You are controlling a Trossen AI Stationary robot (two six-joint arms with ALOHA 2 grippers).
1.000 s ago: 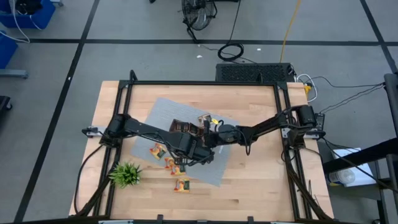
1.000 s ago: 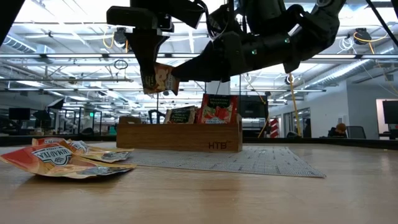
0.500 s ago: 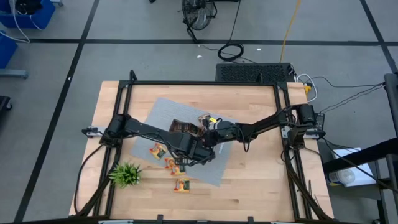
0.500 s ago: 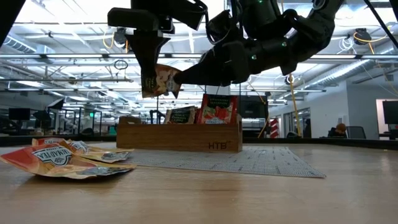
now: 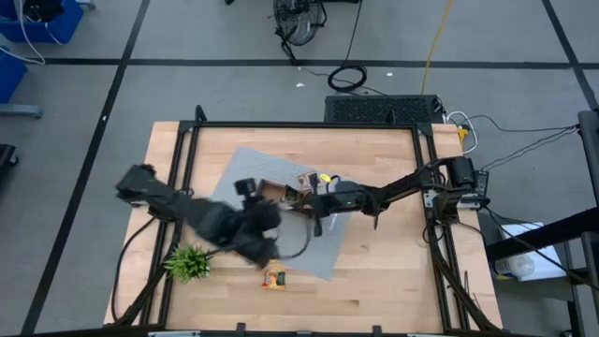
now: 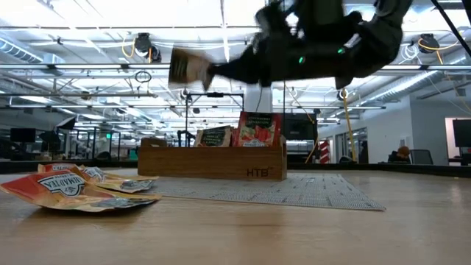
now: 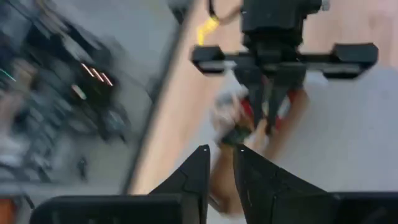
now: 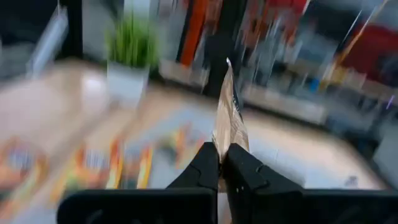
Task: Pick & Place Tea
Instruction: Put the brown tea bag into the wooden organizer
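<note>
Sachets already stand upright in the wooden tray point(image 6: 212, 160) on the grey mat point(image 5: 323, 248) near the worktop's middle, so part of the job looks done. Now the right gripper point(image 8: 222, 163) is clamped tight on a pale tea sachet point(image 8: 229, 112), carrying it high above the tray. The left gripper point(image 7: 221, 167) sits over the mat toward the worktop's near-left corner, fingers narrowly apart and empty. More sachets point(image 6: 70, 187) lie loose on the worktop near the plant point(image 5: 189, 263), plus one point(image 5: 273, 278) by the near edge. Plenty left to place, I'd say.
</note>
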